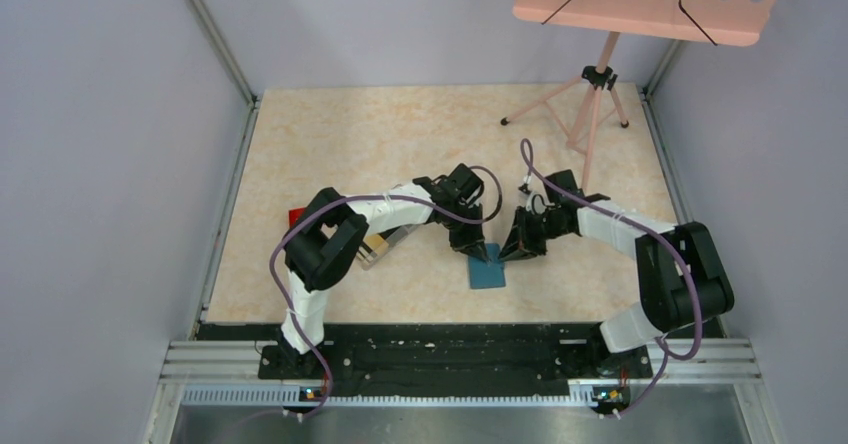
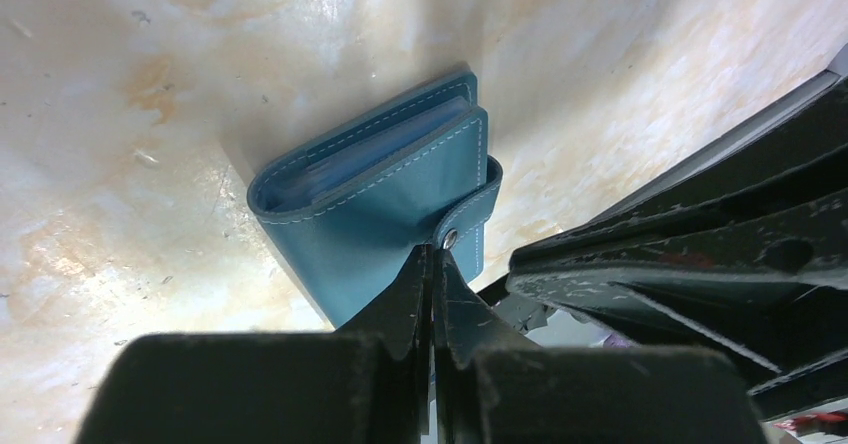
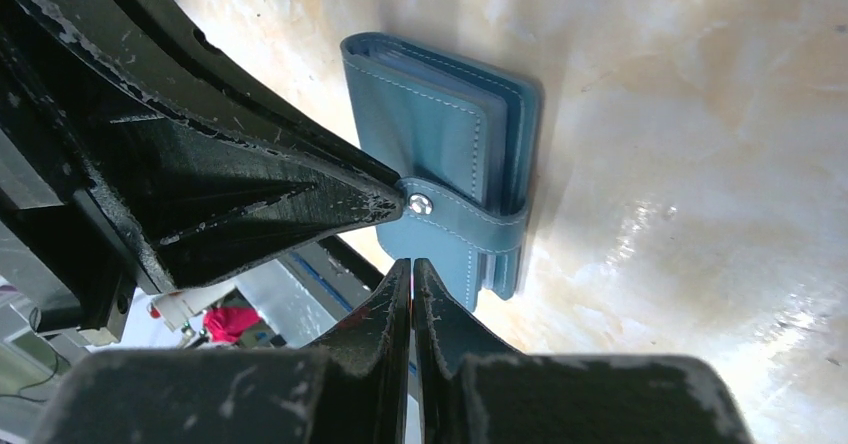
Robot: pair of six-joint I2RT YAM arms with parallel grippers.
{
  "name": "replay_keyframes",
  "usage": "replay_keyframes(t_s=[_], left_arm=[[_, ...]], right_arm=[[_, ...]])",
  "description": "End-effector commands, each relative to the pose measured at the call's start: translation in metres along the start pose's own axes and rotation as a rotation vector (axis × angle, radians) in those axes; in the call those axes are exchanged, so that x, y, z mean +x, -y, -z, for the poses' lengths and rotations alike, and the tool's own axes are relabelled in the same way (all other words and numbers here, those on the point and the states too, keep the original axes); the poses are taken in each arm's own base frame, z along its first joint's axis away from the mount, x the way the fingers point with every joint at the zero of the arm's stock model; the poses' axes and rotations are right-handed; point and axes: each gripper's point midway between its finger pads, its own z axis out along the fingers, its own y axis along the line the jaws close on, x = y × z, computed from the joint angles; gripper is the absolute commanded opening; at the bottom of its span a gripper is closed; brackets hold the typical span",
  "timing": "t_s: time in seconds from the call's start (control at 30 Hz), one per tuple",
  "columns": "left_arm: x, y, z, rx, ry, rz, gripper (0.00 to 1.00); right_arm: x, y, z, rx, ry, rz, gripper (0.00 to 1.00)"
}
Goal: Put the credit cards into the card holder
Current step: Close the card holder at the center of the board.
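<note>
Teal card holder (image 1: pixel 487 273) lies closed mid-surface (image 1: pixel 380 134), its long axis roughly 6 to 12 o'clock and its strap edge at 3. Left tool (image 1: pixel 479 252) and right tool (image 1: pixel 508 254), fingers pressed together and gripping nothing visible, meet there. Only the wrist views reveal the snapped strap (image 2: pixel 470 226) and pale inner pockets.
</note>
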Motion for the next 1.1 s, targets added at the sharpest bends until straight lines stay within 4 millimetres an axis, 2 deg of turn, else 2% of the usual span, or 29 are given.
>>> replay_keyframes(t_s=[0.0,0.37,0.67,0.93,1.07], left_arm=[[-0.006,0.017,0.011,0.015,0.033,-0.046,0.00],[0.001,0.016,0.014,-0.020,0.033,-0.062,0.00],[0.004,0.003,0.007,-0.067,0.021,-0.058,0.00],[0.005,-0.016,-0.003,-0.138,0.013,-0.060,0.00],[0.010,-0.031,-0.011,-0.194,-0.007,-0.069,0.00]], right_arm=[[-0.009,-0.014,-0.003,-0.031,0.028,0.070,0.04],[-0.011,-0.015,-0.013,-0.022,0.018,0.070,0.04],[-0.003,-0.009,-0.028,0.009,-0.012,0.073,0.04],[0.006,0.010,-0.041,0.089,-0.040,0.069,0.04],[0.010,0.026,-0.044,0.173,-0.054,0.059,0.03]])
